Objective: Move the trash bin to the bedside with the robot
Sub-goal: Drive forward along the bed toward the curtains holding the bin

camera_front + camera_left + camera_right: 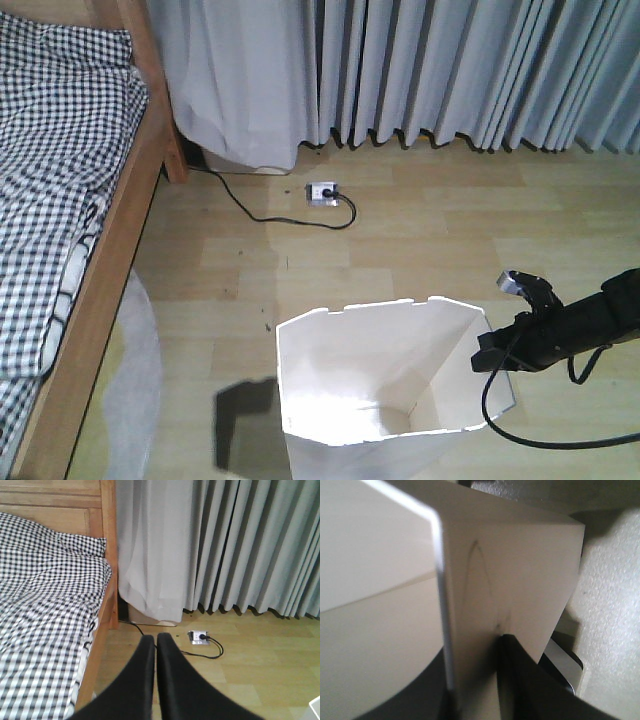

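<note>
Front view first: the trash bin (pixel 385 370) sits on the wood floor at the bottom of the shot, and its lower part is cut off by the edge. It's to the right of the bed (pixel 112 262) and not touching it, with a strip of floor and a pale mat (pixel 140 385) between them. You can see straight down the cream inside to the base. Your right gripper (pixel 489 352) comes in from the right and sits on the bin's right wall at the rim. From here you can't really make out the jaws. A power strip (pixel 322 192) lies by the curtain (pixel 430 70).

Left wrist view: your left gripper (pixel 156 642) hangs in the air, its black jaws pressed together with only a hairline gap, holding nothing. The checked bedding (pixel 45 605) fills the left side. There's a white sliver at the bottom right corner, too small to be sure what it is.

Right wrist view: super close and blurry. The bin's white wall (pixel 510 570) fills most of it and runs down between the dark jaws of the right gripper (pixel 472 685), so they're pinching that wall. One finger (pixel 520 685) lies against it on the right.
</note>
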Controlling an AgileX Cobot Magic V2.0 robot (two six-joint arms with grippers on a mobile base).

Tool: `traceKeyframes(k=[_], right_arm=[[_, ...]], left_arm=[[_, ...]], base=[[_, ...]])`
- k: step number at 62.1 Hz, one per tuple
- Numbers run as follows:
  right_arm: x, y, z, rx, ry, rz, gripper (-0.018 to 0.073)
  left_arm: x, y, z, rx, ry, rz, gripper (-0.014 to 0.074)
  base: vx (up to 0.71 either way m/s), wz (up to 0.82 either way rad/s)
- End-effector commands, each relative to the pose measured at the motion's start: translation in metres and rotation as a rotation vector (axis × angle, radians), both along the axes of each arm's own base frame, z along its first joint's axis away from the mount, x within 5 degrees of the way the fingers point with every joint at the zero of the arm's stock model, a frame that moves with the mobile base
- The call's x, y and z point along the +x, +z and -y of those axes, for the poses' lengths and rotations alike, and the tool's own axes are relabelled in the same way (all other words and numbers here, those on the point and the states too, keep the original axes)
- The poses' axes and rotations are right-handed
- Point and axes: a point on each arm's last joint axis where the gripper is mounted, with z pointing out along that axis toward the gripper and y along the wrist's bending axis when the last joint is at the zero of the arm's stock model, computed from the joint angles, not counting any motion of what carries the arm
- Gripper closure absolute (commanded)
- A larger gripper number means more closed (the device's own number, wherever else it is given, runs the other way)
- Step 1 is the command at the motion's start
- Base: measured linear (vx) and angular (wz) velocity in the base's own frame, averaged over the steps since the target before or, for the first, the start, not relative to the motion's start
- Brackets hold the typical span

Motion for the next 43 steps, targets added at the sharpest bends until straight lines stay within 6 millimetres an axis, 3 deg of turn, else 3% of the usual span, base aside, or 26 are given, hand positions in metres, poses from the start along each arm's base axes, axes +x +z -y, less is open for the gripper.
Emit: traceKeyframes(k=[1, 43], right_arm=[[0.0087, 0.0334, -0.0125, 0.204, 0.008, 0.050, 0.0562], [0.0087, 0.0334, -0.0125, 0.204, 0.008, 0.050, 0.0562]], left_arm=[[0.0006, 0.0005, -0.0002, -0.010, 0.004, 0.063, 0.0602], [0.0006, 0.0005, -0.0002, -0.010, 0.004, 0.063, 0.0602]], base=[[0.33, -0.01], [0.29, -0.01]])
